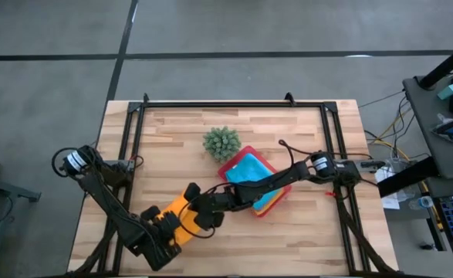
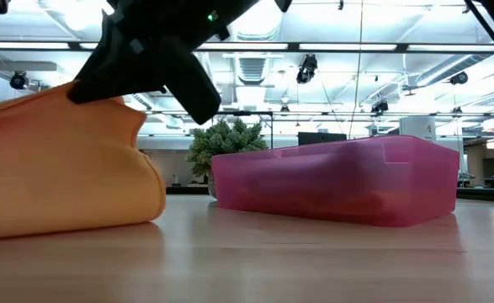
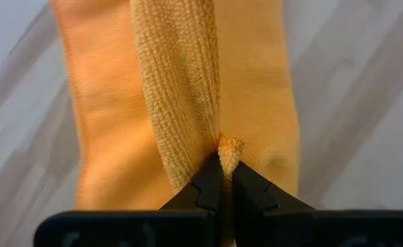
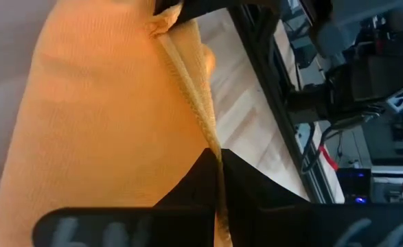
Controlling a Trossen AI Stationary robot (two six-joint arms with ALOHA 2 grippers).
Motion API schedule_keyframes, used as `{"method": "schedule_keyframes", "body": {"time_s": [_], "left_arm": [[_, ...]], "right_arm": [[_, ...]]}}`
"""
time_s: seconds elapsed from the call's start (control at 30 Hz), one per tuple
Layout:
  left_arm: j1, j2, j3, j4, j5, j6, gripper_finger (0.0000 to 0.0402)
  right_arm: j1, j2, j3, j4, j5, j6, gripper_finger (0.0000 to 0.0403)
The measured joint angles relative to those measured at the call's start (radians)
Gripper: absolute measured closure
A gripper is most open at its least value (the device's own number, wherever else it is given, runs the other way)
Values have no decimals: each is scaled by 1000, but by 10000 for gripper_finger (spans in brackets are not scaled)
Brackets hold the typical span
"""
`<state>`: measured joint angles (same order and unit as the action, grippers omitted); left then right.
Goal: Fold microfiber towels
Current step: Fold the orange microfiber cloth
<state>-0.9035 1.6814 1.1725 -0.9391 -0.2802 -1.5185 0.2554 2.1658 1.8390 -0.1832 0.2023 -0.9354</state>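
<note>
I am pinching the orange towel (image 1: 181,213) with both sets of fingers clenched on its edge, left gripper (image 3: 226,180) and right gripper (image 4: 217,169), lifting the fold just beside the pink tray (image 1: 228,167) on the counter (image 1: 303,239) to align corners.

In the high view the two dark arms cross over the fuzzy orange microfiber towel (image 1: 181,213), covering much of it, and the right arm also hides part of the light blue cloth (image 1: 249,171) lying in the flat pink rectangular tray (image 1: 228,167). Below that blue layer a thin yellow edge shows, perhaps another cloth; too little is visible to tell. In the low view the orange towel runs off the picture's left edge, and the tray's translucent wall blurs its contents. The small spiky green plant (image 2: 223,141) is half hidden behind the tray.
</note>
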Motion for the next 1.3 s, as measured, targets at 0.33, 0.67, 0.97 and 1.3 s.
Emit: {"method": "schedule_keyframes", "body": {"time_s": [0.33,0.67,0.97,1.3], "left_arm": [[-1,0,-1,-36,14,-48,401],[-2,1,-3,-116,38,-124,376],[-2,1,-3,-137,46,-128,268],[-1,-1,-2,-149,212,-148,231]], "right_arm": [[-24,8,0,52,-61,18,394],[-40,78,17,127,-11,30,394],[-65,82,20,137,-9,124,358],[-81,77,20,154,-12,161,304]]}}
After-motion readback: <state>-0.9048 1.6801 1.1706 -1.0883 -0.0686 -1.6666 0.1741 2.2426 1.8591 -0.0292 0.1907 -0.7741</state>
